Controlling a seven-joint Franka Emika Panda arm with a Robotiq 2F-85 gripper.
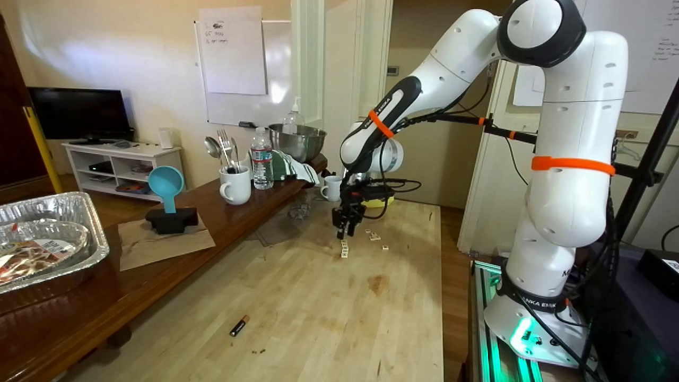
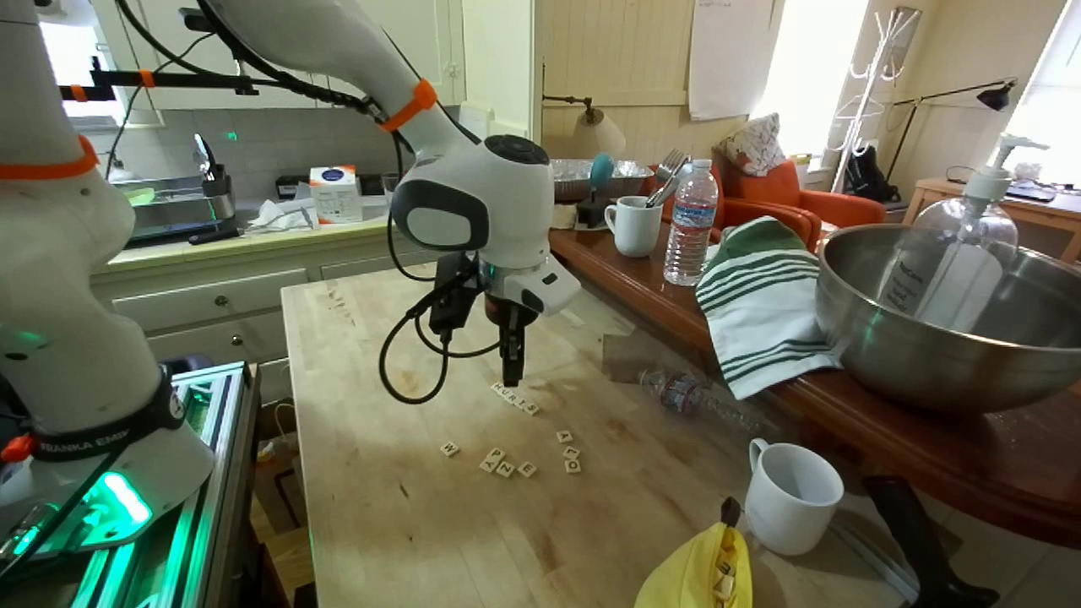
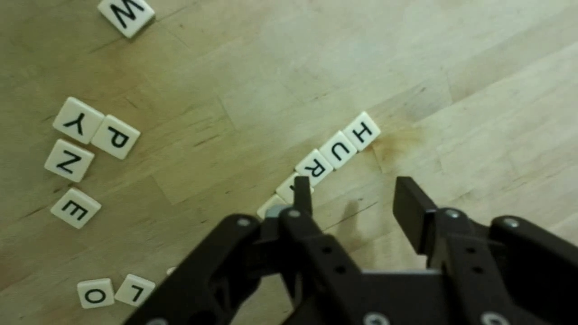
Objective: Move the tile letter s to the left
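Observation:
Small cream letter tiles lie in a slanted row on the wooden table; in the wrist view H, U [image 3: 337, 150] and R [image 3: 314, 167] are readable. The fourth tile [image 3: 289, 187] is partly covered by my left finger. The end tile [image 3: 269, 205] is mostly covered and its letter is hidden there; in an exterior view this end tile [image 2: 530, 409] looks like the S, though it is small. My gripper [image 3: 352, 194] is open and empty, with fingers apart above the table beside the row. It points down over the row in both exterior views [image 1: 346, 233] [image 2: 513, 380].
Loose tiles lie nearby, among them W [image 3: 127, 14], P [image 3: 116, 136], E [image 3: 76, 207] and O [image 3: 95, 293]. A yellow pouch [image 2: 692, 574], a white mug [image 2: 792, 498] and a lying bottle [image 2: 676, 391] are on the table. A raised dark wooden counter [image 1: 233, 233] borders it. A battery [image 1: 239, 326] lies farther off.

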